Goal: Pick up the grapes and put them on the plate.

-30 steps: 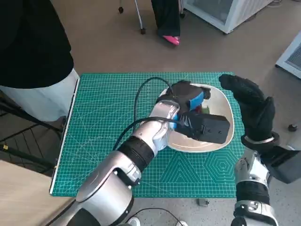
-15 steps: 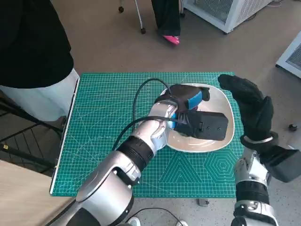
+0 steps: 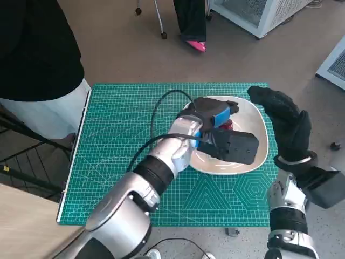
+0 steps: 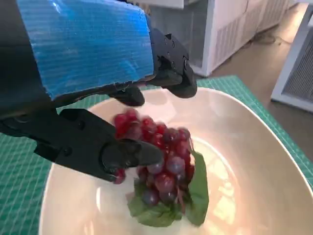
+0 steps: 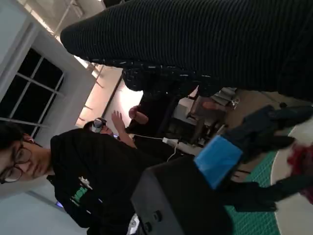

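Observation:
A bunch of red grapes (image 4: 161,156) with green leaves lies in the cream plate (image 4: 244,147). My left hand (image 4: 83,49) hovers over it with fingers spread to either side; one black finger (image 4: 127,154) lies close against the bunch. From the head view the left hand (image 3: 213,116) covers the plate (image 3: 254,116), and a bit of the grapes (image 3: 227,125) shows beside it. My right hand (image 3: 283,124) is raised at the plate's right edge, fingers apart, holding nothing. The right wrist view shows the glove (image 5: 195,39) and the grapes (image 5: 301,156).
The plate sits on a green cutting mat (image 3: 124,135) on the small table. A person in black (image 3: 38,48) stands at the table's left; another person's legs and pink shoe (image 3: 195,46) are beyond it. A white cabinet (image 3: 259,16) stands at the far right.
My left hand has shifted slightly over the plate, and the grapes, hidden half a second ago, show beside it. The right hand has edged a little to the left.

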